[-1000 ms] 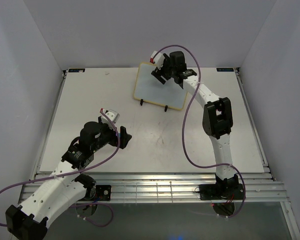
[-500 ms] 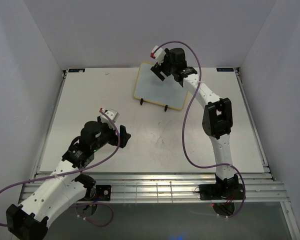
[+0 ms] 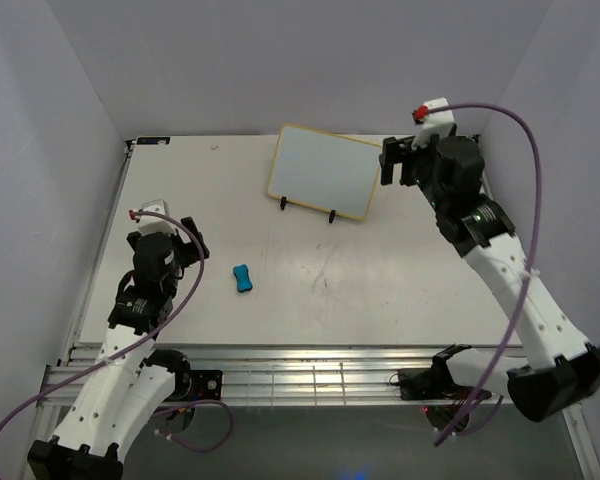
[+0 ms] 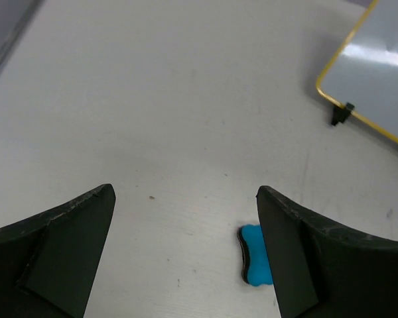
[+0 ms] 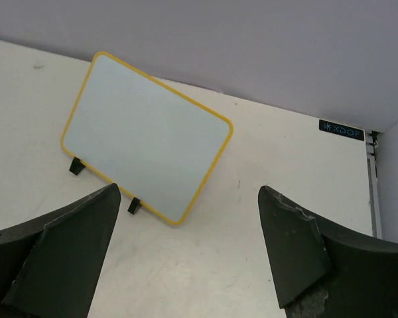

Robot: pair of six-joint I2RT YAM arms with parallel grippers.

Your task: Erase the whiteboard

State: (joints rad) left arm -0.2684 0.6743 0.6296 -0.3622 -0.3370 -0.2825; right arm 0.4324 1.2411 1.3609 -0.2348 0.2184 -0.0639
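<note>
The whiteboard stands tilted on two black feet at the back middle of the table, and its white face shows no writing. It also shows in the left wrist view and the right wrist view. A small blue bone-shaped eraser lies flat on the table, and in the left wrist view it sits just beside the right finger. My left gripper is open and empty, left of the eraser. My right gripper is open and empty, raised to the right of the whiteboard.
White walls close in the table at the back and on both sides. A slotted metal rail runs along the near edge. A purple cable loops above the right arm.
My left arm has pulled back to the left, and the blue eraser now lies uncovered where that gripper was. My right gripper has left the whiteboard's top edge and swung right.
</note>
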